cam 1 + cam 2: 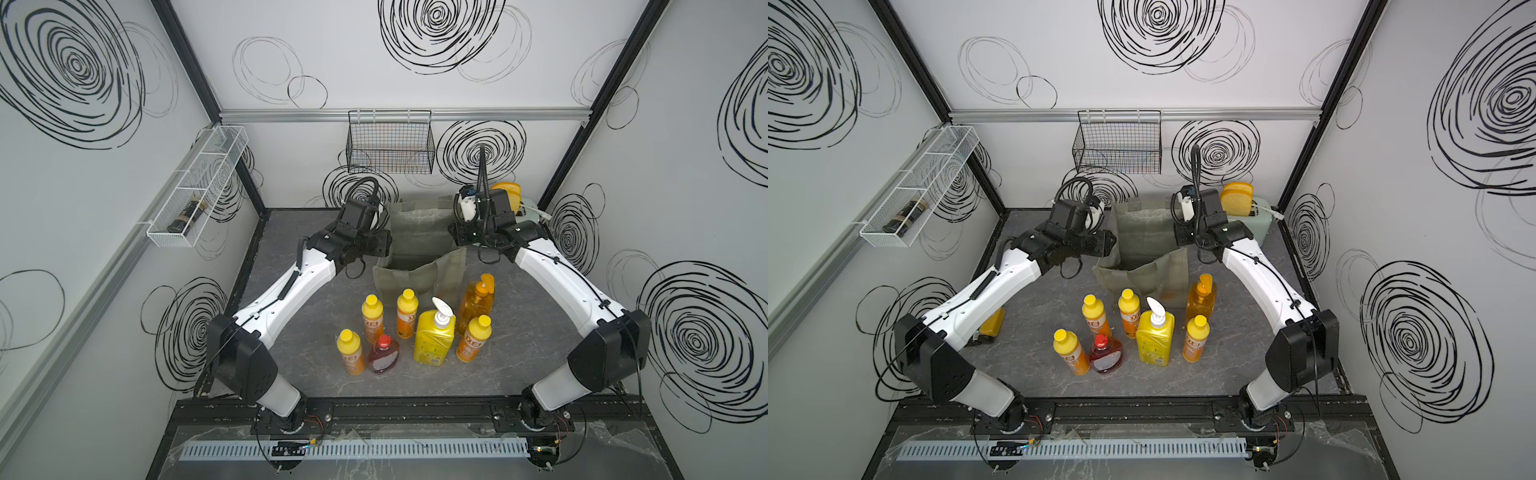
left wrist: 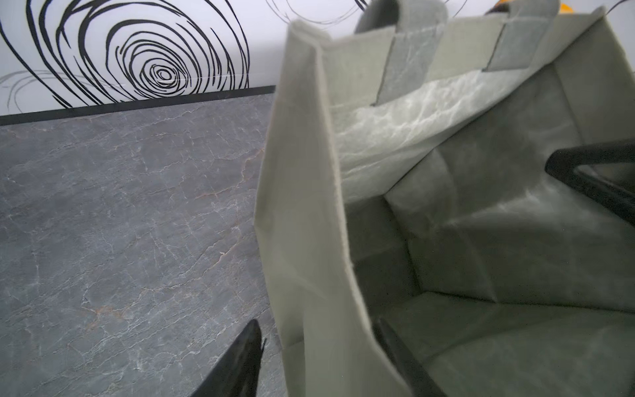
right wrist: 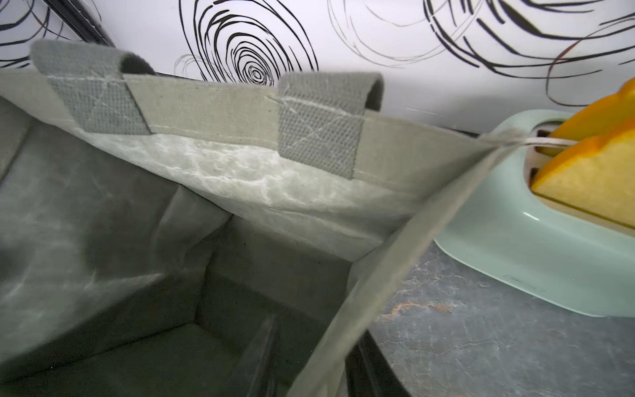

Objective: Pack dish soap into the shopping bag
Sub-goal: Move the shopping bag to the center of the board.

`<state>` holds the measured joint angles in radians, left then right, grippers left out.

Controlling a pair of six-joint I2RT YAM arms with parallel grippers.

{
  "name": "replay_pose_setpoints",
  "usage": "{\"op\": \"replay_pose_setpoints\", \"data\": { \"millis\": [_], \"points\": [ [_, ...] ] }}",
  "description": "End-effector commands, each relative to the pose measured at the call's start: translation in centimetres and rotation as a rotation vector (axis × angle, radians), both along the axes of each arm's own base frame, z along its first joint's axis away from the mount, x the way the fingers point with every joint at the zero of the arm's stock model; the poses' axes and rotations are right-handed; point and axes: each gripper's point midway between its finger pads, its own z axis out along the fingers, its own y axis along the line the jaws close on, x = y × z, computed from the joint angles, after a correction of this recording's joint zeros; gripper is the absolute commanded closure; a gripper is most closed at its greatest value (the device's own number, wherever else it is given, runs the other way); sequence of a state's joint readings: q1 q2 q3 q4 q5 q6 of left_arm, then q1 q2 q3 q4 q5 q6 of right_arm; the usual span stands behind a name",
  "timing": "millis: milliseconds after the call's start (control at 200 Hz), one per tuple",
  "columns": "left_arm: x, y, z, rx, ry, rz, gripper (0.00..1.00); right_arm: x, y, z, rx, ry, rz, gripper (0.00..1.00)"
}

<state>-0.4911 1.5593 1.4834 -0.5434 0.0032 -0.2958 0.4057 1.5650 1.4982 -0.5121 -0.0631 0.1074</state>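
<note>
Both arms of a tabletop robot reach to the shopping bag (image 1: 409, 280), which stands open-mouthed near the middle of the tabletop's (image 1: 478, 374) back edge. The left gripper (image 2: 316, 330) straddles one side wall with its jaws apart: one finger is outside and one inside, and neither is seen pressing the fabric. The right gripper (image 3: 314, 338) sits the same way over the opposite wall, jaws parted more narrowly, with no grip on the cloth visible.

Both wrist views show the bag's floor bare. The dish soap is all outside it — seven bottles upright in a cluster between the bag and the tabletop's front edge. They are four small yellow-capped orange bottles (image 1: 372, 318), the big yellow pump bottle (image 1: 434, 336), the amber pump bottle (image 1: 478, 301) nearest the bag, and the squat red bottle (image 1: 383, 353) toward the front.

On this evidence the packing proper has not begun. The bag looks spread and ready — all seven bottles are left to lift in.
</note>
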Motion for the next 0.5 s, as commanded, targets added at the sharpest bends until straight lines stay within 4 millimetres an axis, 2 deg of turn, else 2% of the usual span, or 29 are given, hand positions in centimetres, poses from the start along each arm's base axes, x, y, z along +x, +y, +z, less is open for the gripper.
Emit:
{"op": "replay_pose_setpoints", "data": {
  "millis": [0, 95, 230, 295, 435, 490],
  "points": [
    [0.9, 0.9, 2.2, 0.001, -0.07, 0.052, 0.43, 0.0, 1.3, 2.7, 0.066, -0.079, 0.052, 0.6],
    [1.3, 1.9, 2.8, -0.005, -0.084, 0.076, 0.47, 0.3, 1.7, 3.2, 0.092, -0.099, 0.075, 0.62],
    [1.6, 3.0, 3.3, -0.007, -0.101, 0.105, 0.7, 0.5, 3.0, 4.0, 0.139, -0.123, 0.132, 0.68],
    [1.7, 3.4, 3.5, -0.001, -0.109, 0.121, 0.77, 0.6, 3.7, 4.5, 0.161, -0.134, 0.156, 0.71],
    [2.3, 4.5, 4.4, -0.008, -0.137, 0.158, 0.85, 1.4, 4.2, 5.1, 0.162, -0.164, 0.166, 0.75],
    [2.6, 4.9, 4.9, -0.016, -0.148, 0.174, 0.85, 1.9, 4.3, 5.0, 0.148, -0.167, 0.162, 0.75]
  ]
}}
